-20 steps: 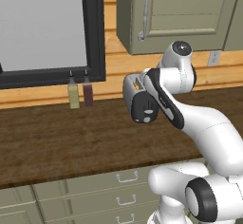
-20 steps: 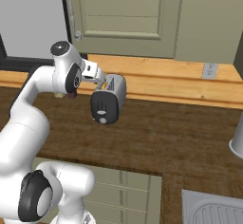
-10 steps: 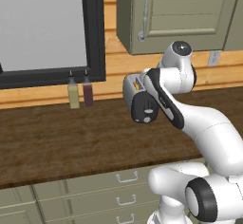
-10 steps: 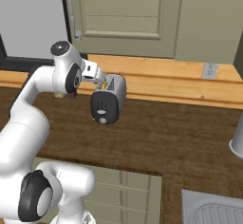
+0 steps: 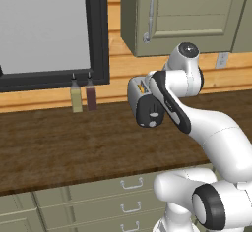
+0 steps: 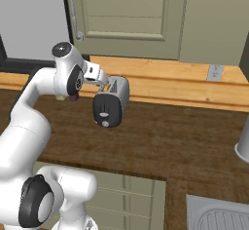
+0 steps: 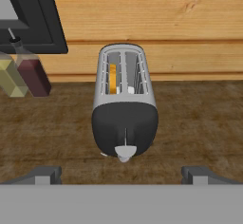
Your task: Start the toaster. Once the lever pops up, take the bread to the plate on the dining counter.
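Silver-grey toaster (image 7: pixel 124 102) at frame centre in the hand view, gripper (image 7: pixel 121 174) poised before its black end.

Dark wood worktop (image 5: pixel 59 142) carries the toaster close to the plank wall; the bread (image 7: pixel 113 79) shows as an orange strip in the left slot, and the lever (image 7: pixel 126 151) sits low on the black panel at the bottom of its slot. Both fingertips (image 7: pixel 43 174) stand at the lower corners, spread as wide as they go, gripping nothing. Two bottles, one yellowish (image 5: pixel 76 96) and one dark red (image 5: pixel 91 94), stand at upper left beneath a black window frame (image 5: pixel 97 34). From the left base view the arm's white links cover only the right edge of the toaster.
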Robot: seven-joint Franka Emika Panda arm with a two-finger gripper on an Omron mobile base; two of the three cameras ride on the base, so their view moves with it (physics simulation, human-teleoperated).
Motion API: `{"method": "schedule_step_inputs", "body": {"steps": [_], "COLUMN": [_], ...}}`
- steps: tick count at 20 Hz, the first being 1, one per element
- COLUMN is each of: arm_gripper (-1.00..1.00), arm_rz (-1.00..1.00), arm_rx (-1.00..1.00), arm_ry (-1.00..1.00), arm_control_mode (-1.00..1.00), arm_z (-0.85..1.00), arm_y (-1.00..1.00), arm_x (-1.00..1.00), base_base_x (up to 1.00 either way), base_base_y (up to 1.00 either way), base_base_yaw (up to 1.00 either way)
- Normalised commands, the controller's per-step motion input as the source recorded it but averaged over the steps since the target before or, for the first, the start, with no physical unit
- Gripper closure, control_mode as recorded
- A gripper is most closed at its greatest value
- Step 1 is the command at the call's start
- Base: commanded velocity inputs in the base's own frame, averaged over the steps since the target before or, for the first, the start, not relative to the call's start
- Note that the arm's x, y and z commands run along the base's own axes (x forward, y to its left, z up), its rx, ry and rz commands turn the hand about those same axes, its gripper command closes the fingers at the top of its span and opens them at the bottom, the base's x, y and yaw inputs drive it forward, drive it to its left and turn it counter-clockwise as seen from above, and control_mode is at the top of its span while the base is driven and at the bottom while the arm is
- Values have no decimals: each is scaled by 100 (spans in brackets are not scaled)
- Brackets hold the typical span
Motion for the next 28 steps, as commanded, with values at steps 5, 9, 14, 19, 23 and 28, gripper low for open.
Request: {"method": "schedule_step_inputs", "body": {"steps": [5, 9, 14, 19, 23, 28], "arm_gripper": [-100, -100, -100, -100, -100, -100], "arm_rz": [0, 0, 0, 0, 0, 0], "arm_rx": [0, 0, 0, 0, 0, 0], "arm_ry": [0, 0, 0, 0, 0, 0], "arm_control_mode": [-100, -100, -100, -100, -100, -100], "arm_z": [0, 0, 0, 0, 0, 0], "arm_y": [0, 0, 0, 0, 0, 0], "arm_x": [0, 0, 0, 0, 0, 0], "base_base_x": [0, 0, 0, 0, 0, 0], "base_base_y": [0, 0, 0, 0, 0, 0], "base_base_yaw": [0, 0, 0, 0, 0, 0]}}
